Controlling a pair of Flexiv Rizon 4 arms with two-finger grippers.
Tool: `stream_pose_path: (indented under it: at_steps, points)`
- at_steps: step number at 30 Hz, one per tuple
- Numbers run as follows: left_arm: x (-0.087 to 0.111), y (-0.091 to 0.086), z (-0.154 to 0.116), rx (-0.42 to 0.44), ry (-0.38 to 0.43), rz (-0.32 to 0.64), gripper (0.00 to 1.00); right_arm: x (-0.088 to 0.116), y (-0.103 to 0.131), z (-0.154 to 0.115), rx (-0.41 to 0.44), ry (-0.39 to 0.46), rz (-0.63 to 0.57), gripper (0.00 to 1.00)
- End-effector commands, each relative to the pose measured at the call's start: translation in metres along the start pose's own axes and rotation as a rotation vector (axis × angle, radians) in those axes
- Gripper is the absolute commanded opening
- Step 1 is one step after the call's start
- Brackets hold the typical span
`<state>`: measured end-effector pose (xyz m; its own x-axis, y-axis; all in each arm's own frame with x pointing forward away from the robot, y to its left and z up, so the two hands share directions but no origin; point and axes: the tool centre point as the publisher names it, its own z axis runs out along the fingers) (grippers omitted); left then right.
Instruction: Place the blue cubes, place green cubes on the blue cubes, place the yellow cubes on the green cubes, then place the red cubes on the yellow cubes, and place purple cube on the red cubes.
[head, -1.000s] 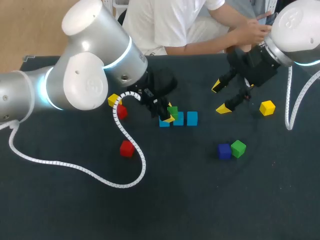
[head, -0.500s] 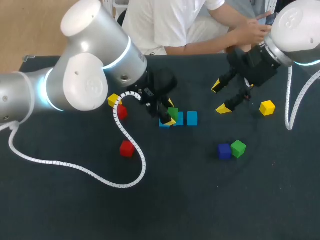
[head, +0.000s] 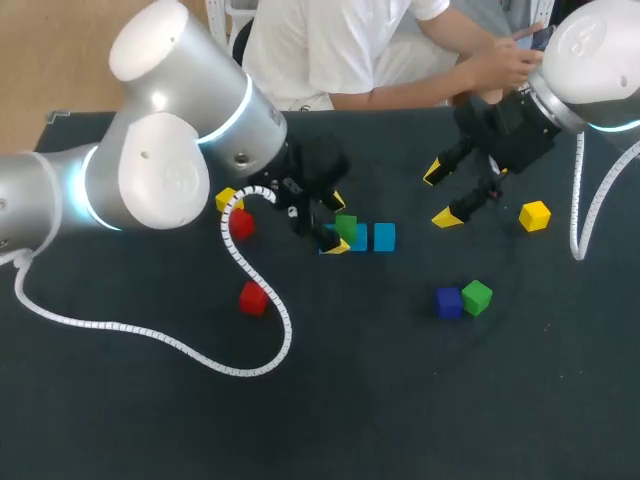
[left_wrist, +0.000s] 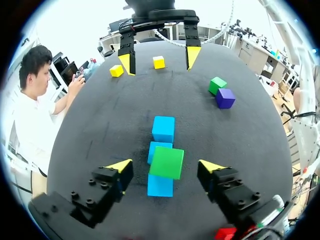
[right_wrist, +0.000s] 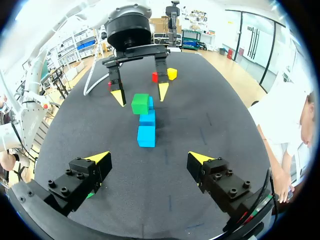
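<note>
One green cube (left_wrist: 166, 162) on blue cubes (left_wrist: 163, 129) — between left hand's (left_wrist: 164, 167) spread fingers (left_wrist: 120, 166), untouched

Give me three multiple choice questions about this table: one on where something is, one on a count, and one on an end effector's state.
1. Where does the green cube between the left end effector's fingers sit?
A) on the bare table
B) on the row of blue cubes
C) on a red cube

2. How many cubes form that blue row?
A) two
B) three
C) five

3. What state is the right end effector in?
A) shut on a yellow cube
B) shut on a purple cube
C) open, holding nothing

Answers:
1 B: it rests on top of the row.
2 B: three lie in line.
3 C: its fingers stand apart with nothing between them.
</note>
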<state>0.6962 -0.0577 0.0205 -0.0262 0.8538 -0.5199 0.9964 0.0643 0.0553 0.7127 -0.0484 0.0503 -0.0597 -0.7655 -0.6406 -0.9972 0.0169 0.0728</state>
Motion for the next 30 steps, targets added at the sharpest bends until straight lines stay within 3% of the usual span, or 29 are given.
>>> stream_pose_path:
  at_steps: [1, 14, 17, 25, 30]
  points:
    - [0.0018, -0.0017, -0.0023, -0.002, -0.005, 0.004, 0.57, 0.0002, 0.0008, -0.0003, 0.002, -0.001, -0.001, 1.00]
    - [-0.0023, 0.0032, -0.0006, 0.000, -0.010, 0.017, 0.60, 0.0002, 0.0008, -0.0003, 0.002, -0.001, -0.001, 1.00]
    - [-0.0026, 0.0038, -0.0005, 0.000, -0.009, 0.020, 0.50, 0.0002, 0.0008, -0.0003, 0.002, -0.001, -0.001, 1.00]
    - [-0.0021, 0.0038, 0.0003, -0.001, -0.010, 0.017, 0.36, 0.0002, 0.0008, -0.0003, 0.002, -0.001, -0.001, 1.00]
    - [-0.0013, 0.0032, 0.0002, -0.004, -0.007, 0.013, 0.13, 0.0002, 0.0008, -0.0003, 0.002, -0.001, -0.001, 1.00]
